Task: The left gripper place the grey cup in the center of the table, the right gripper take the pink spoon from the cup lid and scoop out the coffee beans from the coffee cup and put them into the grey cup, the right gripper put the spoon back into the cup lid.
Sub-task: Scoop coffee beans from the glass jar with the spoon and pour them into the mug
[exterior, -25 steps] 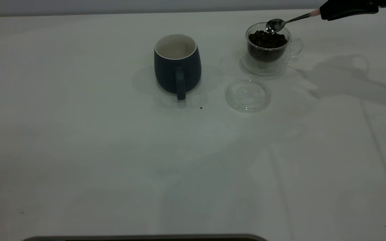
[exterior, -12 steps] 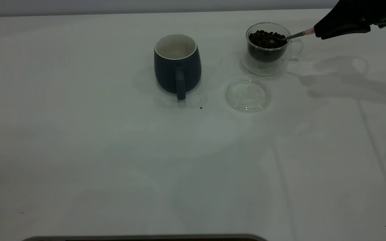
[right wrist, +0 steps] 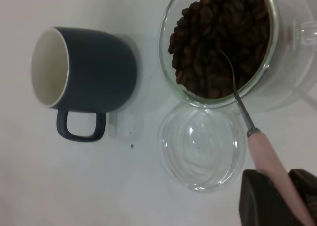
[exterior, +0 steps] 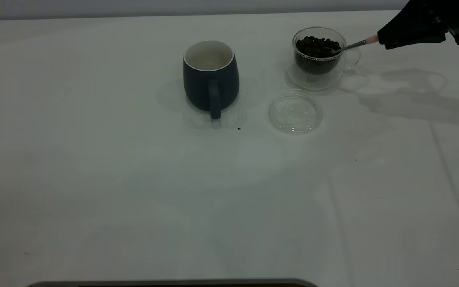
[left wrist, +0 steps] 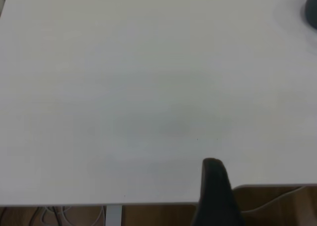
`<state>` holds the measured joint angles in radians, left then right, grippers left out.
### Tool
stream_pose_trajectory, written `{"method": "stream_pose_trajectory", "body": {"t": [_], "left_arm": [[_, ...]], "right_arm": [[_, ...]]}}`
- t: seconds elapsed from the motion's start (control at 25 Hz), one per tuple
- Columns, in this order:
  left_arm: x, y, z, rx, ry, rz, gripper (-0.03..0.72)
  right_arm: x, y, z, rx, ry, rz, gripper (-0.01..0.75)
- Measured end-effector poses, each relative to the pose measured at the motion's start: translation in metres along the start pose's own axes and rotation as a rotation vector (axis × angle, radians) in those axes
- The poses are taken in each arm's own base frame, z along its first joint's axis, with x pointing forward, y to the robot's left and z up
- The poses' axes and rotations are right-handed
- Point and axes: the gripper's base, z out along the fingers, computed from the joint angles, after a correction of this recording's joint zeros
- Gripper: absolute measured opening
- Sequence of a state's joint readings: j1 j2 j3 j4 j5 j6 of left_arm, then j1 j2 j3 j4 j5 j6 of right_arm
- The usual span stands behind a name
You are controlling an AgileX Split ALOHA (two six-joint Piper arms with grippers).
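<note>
1. Right wrist view: the pink spoon (right wrist: 270, 161) has its bowl buried in the coffee beans (right wrist: 220, 37) inside the coffee cup (exterior: 319, 57), angled to scoop.
2. The right gripper (exterior: 385, 39) clamps the pink handle.
3. The grey cup (exterior: 210, 75) waits mid-table beside the bare cup lid (exterior: 295, 111).
4. The left gripper (left wrist: 214, 186) idles at the table (exterior: 134, 191) edge, fingers' state unclear.

My right gripper (exterior: 383, 38) is plain black, and the pink spoon (exterior: 355, 43) goes shiny silver to pale pink. Coffee beans (exterior: 317, 47) are near-black brown in the clear coffee cup (exterior: 320, 75). Grey cup (exterior: 210, 81): dark blue-grey, white inside. Cup lid (exterior: 295, 111) see-through, table (exterior: 134, 191) white.
</note>
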<state>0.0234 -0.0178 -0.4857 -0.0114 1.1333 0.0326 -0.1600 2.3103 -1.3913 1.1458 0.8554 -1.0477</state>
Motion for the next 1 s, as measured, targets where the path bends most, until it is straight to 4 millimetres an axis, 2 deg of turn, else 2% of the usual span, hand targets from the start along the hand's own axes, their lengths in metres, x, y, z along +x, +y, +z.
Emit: {"method": "stream_pose_trajectory", "body": {"t": [0.28, 0.48, 1.0], "left_arm": [[0.0, 0.0, 0.0, 0.0, 0.0, 0.0, 0.565], [0.0, 0.0, 0.0, 0.0, 0.0, 0.0, 0.565], [0.0, 0.0, 0.0, 0.0, 0.0, 0.0, 0.565]], "right_arm": [[-0.002, -0.011, -0.013, -0.028, -0.042, 0.069, 0.106], [-0.002, -0.011, -0.014, -0.04, -0.038, 0.082, 0.106], [-0.005, -0.001, 0.002, 0.005, -0.057, 0.03, 0.106]]}}
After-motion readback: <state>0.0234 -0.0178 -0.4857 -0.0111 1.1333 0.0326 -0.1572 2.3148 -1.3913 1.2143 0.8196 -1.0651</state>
